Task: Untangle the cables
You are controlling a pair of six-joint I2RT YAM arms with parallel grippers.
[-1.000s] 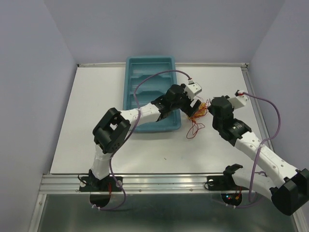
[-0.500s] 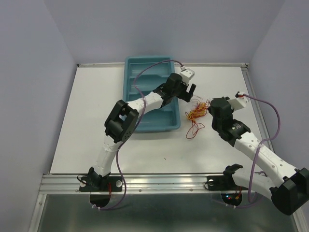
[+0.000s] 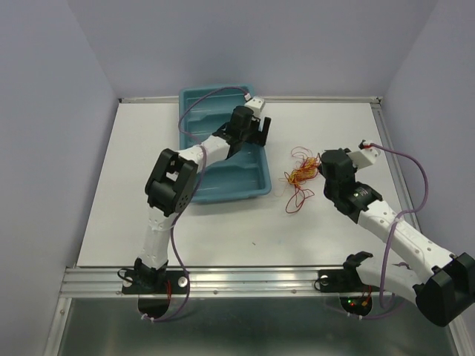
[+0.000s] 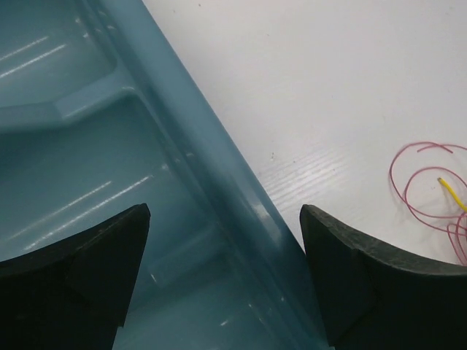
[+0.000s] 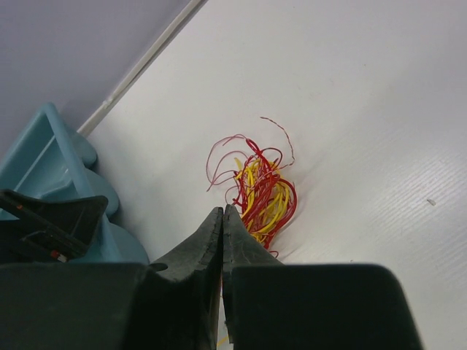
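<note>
Just past the tips of the right claw (image 5: 222,213), we saw the cables (image 5: 261,191) lying in a red and yellow bunch on the white table (image 5: 365,109). That claw's two fingers were pressed together, and we could not tell if any wire was pinched between them. The left claw (image 4: 225,219) had its fingers far apart and held nothing. It hung over the side wall of the blue tray (image 4: 73,109). A few red loops lay on the table off to one side of it.
</note>
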